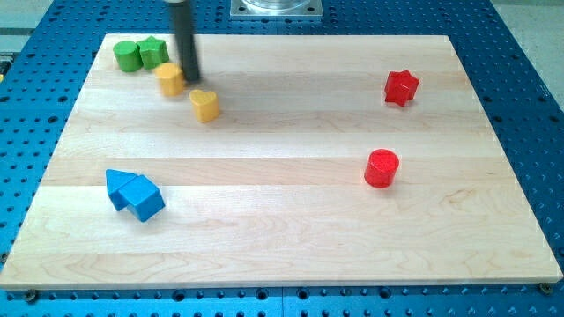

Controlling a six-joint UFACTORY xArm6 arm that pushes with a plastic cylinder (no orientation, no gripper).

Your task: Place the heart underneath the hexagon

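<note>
Heart-shaped yellow block (204,105) lies near the wooden board's (282,220) upper left, just below and to the view's right of the yellow hexagon block (170,79), not directly under it. My tip (190,77), a bare rod with nothing to open or close, stands just beside the hexagon's right edge, above the heart, probably placed to nudge the hexagon toward the view's left. Green blocks (139,55) crowd the hexagon's far side.
</note>
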